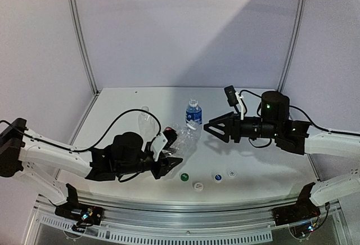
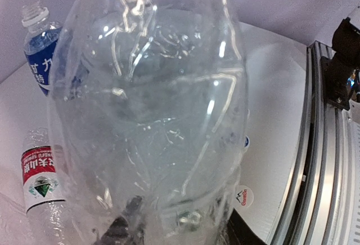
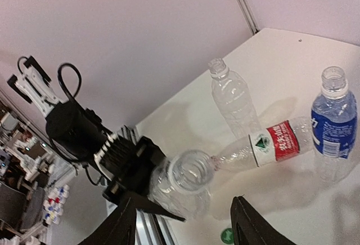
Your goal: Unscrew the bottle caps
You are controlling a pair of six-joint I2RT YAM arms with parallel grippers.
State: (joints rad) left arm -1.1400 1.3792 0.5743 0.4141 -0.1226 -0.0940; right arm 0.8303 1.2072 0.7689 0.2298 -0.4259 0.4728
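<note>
My left gripper is shut on the base of an unlabelled clear bottle, which fills the left wrist view. Its mouth is uncapped and faces my right gripper. That gripper is open, a little short of the mouth, with nothing between its fingers. On the table, a red-label bottle lies on its side, while a blue-label bottle and another clear bottle stand uncapped. The bottle caps lie loose near the front edge: green, white, blue and pale.
The metal rail runs along the table's near edge, just past the caps. Wall panels close off the back and both sides. My right arm's black cable loops above its wrist.
</note>
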